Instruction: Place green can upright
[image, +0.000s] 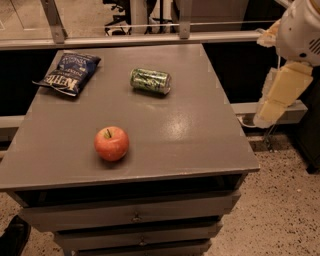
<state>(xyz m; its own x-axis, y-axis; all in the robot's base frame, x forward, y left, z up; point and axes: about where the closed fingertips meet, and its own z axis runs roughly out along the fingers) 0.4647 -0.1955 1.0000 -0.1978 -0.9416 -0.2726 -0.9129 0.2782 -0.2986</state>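
The green can (150, 81) lies on its side on the far middle of the grey tabletop (200, 130), its silver end facing right. My gripper (279, 96) hangs in the air off the table's right edge, well to the right of the can and apart from it. Its cream-coloured fingers point down and hold nothing that I can see. The white arm (301, 29) shows at the top right corner.
A dark blue chip bag (69, 72) lies at the far left of the table. A red apple (111, 143) stands near the front left. The table has drawers below (135, 216). A rail (130, 40) runs behind the table. Speckled floor lies to the right.
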